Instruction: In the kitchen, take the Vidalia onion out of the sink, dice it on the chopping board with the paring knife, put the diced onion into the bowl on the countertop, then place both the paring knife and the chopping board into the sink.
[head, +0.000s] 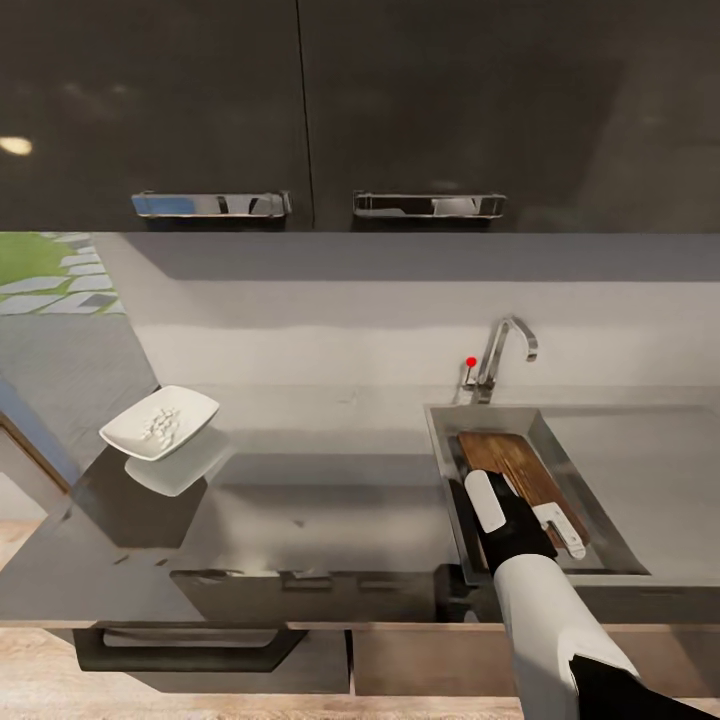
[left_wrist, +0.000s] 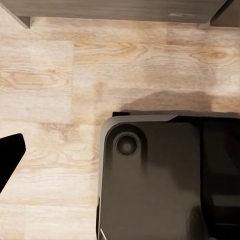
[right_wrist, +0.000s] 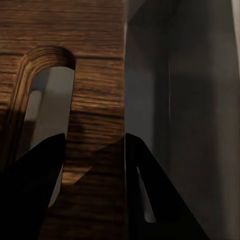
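Brown chopping board (head: 516, 470) in sink (head: 444, 445), right tool (right_wrist: 95, 165) clamped on its edge; diced onion (head: 160, 423) in bowl (head: 158, 421). Knife possibly under arm.

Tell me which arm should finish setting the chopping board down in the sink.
Right. Its gripper already straddles the chopping board inside the sink; the left wrist camera faces the wood floor, away from the counter.
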